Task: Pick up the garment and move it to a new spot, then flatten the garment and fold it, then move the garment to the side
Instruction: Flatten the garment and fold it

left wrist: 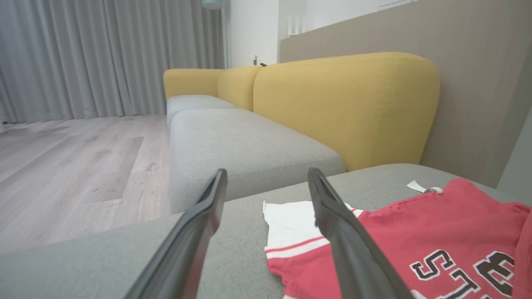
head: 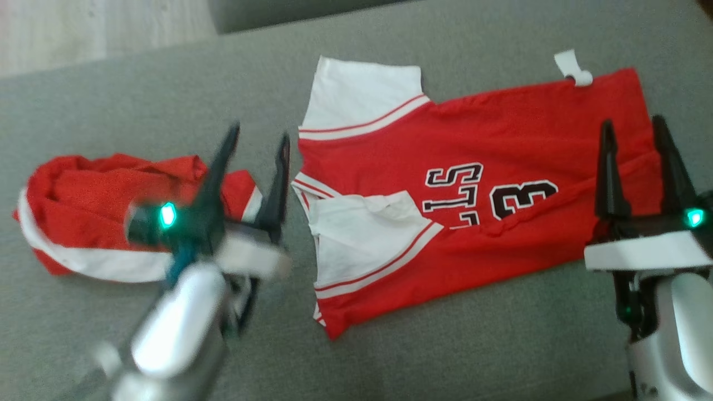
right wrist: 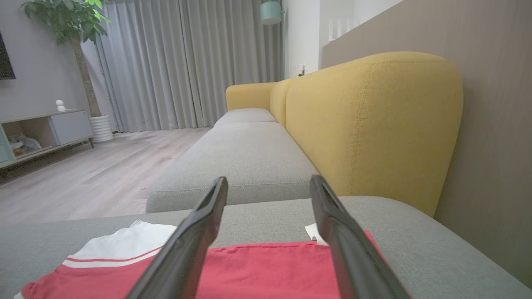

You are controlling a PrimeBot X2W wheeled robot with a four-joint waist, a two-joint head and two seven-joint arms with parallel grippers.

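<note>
A red garment (head: 501, 133), a jersey with white sleeves and black lettering, lies spread flat on the grey cushion (head: 445, 345). A white tag (head: 574, 68) sticks out at its far edge. My left gripper (head: 259, 133) hovers open just left of the jersey's sleeves, blurred, with nothing between its fingers. My right gripper (head: 632, 122) stands open over the jersey's right end, also empty. In the left wrist view the open left gripper (left wrist: 267, 172) has the garment (left wrist: 415, 232) to its right. In the right wrist view the open right gripper (right wrist: 269, 179) points over the garment (right wrist: 266, 265).
A second red and white garment (head: 94, 217) lies crumpled on the cushion at the left, behind my left gripper. Beyond the cushion runs a grey sofa seat (left wrist: 241, 141) with a yellow backrest (left wrist: 353, 104). Wooden floor (left wrist: 70, 166) lies past the cushion's far left edge.
</note>
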